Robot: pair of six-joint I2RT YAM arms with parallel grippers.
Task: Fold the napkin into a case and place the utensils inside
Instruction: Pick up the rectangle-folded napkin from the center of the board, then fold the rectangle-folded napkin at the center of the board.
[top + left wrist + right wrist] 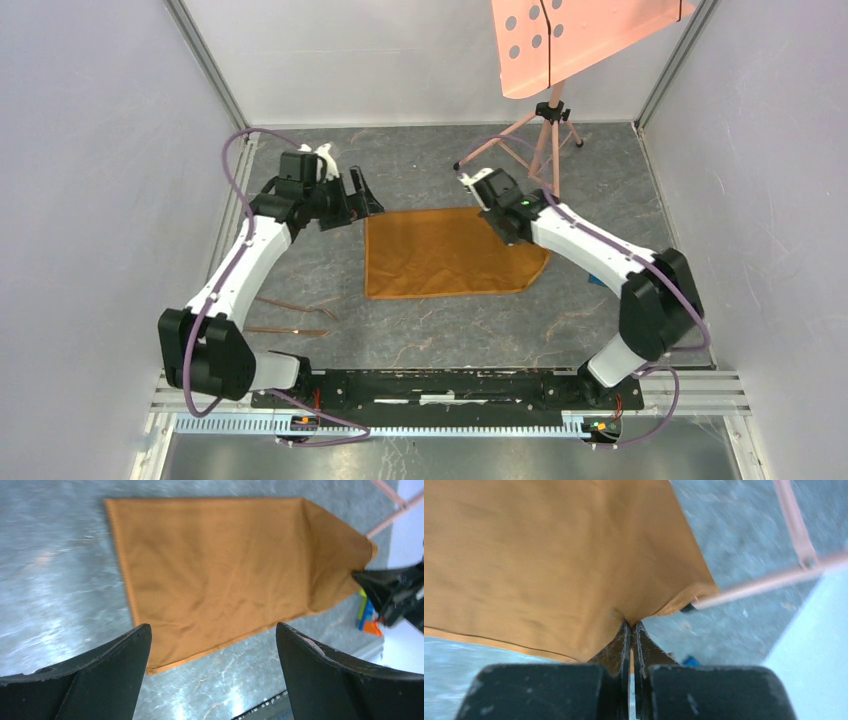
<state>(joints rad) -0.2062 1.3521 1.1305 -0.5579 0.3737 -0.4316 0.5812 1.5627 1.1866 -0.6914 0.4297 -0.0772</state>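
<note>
The orange-brown napkin [445, 255] lies spread on the grey table top, with its near right corner cut off on a slant. No case is in view, only this one sheet. My right gripper [503, 224] is shut on the napkin's right edge, and the cloth bunches at its tips [631, 625]. My left gripper [366, 200] hangs open just off the far left corner. In the left wrist view the napkin [220, 575] lies beyond the open left gripper [212, 630], which has nothing in it. Two slender copper-brown utensils [297, 308] lie left of the cloth.
A salmon-pink perforated panel [570, 40] stands on a tripod [545, 130] at the far right, one leg [769, 582] close to my right gripper. Small coloured toy blocks [367, 615] sit right of the napkin. Grey walls enclose the table on three sides.
</note>
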